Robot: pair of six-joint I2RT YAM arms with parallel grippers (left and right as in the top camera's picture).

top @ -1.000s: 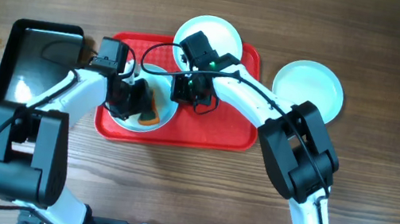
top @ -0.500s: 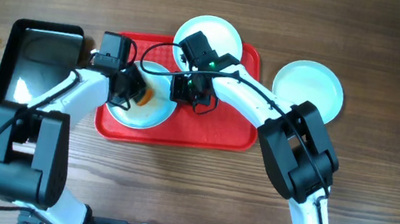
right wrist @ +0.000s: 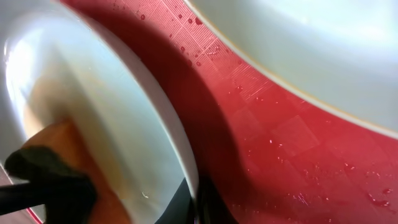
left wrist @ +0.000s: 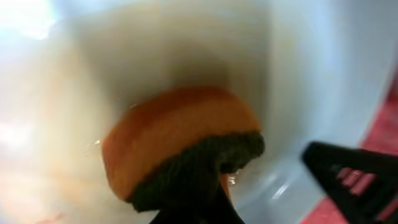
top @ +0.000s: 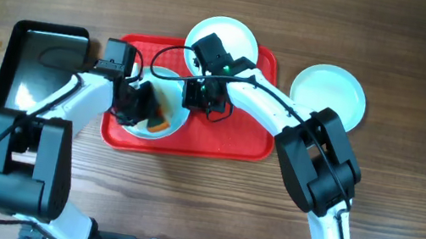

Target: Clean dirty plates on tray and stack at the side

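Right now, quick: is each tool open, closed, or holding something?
Left tool: closed on the sponge, pressed into the plate.
Right tool: closed on that plate's rim.

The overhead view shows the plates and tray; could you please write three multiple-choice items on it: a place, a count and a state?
1. Where is the lone plate relative to the tray? A) left B) right C) on it
2. How many plates show? A) three B) two C) four
3. The left gripper is: A) open B) gripping a plate rim C) gripping an orange sponge
Key: B, it lies beyond the tray's right rim; A, it plus the far plate and the scrubbed plate; C, the sponge presses into the scrubbed plate.
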